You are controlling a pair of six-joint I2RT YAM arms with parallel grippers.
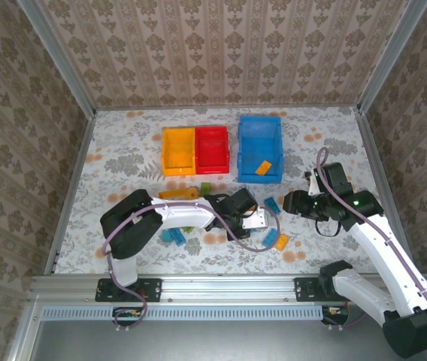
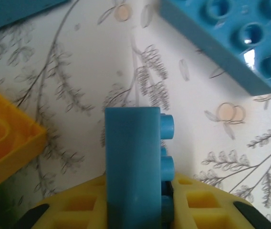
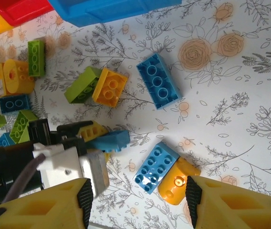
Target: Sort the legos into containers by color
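blue brick [image 2: 133, 162] base cropped, blue bin [image 3: 111, 9] cropped
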